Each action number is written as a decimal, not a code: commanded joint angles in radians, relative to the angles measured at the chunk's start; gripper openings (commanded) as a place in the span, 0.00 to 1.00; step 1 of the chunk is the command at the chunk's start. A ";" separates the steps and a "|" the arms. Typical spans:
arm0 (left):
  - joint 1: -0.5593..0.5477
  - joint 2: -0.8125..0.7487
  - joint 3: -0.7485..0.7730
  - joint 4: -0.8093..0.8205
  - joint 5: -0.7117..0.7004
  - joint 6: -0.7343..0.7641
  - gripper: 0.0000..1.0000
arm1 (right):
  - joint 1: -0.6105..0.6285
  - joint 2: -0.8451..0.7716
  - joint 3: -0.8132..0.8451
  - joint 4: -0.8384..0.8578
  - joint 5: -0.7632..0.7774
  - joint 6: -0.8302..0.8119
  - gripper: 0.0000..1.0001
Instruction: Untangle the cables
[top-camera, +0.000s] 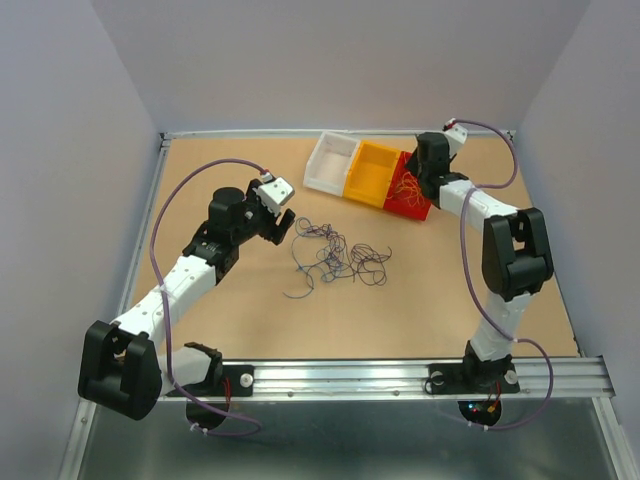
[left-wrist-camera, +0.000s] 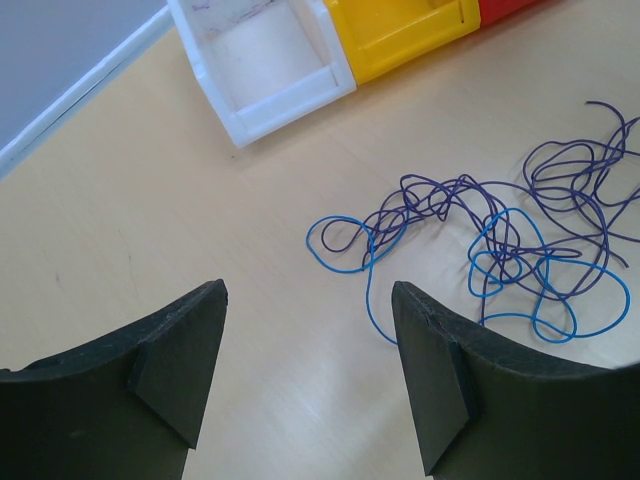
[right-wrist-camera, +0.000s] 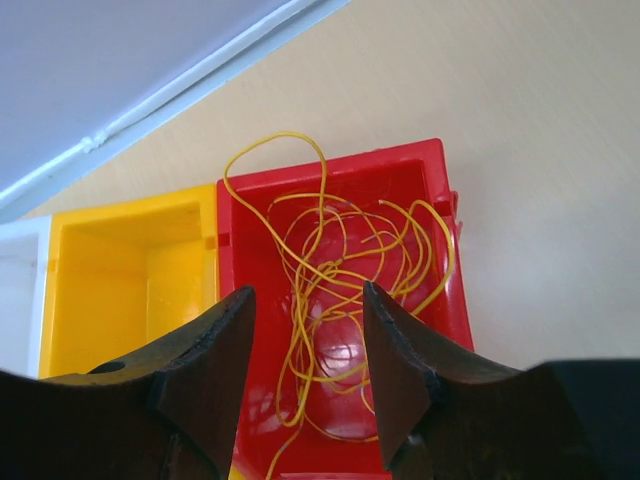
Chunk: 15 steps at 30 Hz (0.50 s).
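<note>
My L gripper (left-wrist-camera: 308, 300): fingers spread wide, empty, over tan wood tabletop (left-wrist-camera: 150, 200). Ahead-right: thin curly blue + dark-purple wires (left-wrist-camera: 500, 240), loose tangle, not touching me. My R gripper (right-wrist-camera: 308, 295): fingers apart, pinching nothing, above glossy red plastic bin (right-wrist-camera: 440, 200); thin yellow wires (right-wrist-camera: 340, 260) coiled inside.
</note>
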 joint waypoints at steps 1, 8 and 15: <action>0.001 -0.020 -0.005 0.025 0.021 0.015 0.79 | 0.012 -0.095 -0.060 0.022 -0.020 -0.040 0.52; 0.000 -0.001 0.000 0.020 0.032 0.023 0.79 | 0.064 -0.214 -0.226 0.105 -0.175 -0.137 0.53; -0.011 0.013 0.001 0.006 0.052 0.043 0.87 | 0.125 -0.397 -0.384 0.189 -0.279 -0.160 0.76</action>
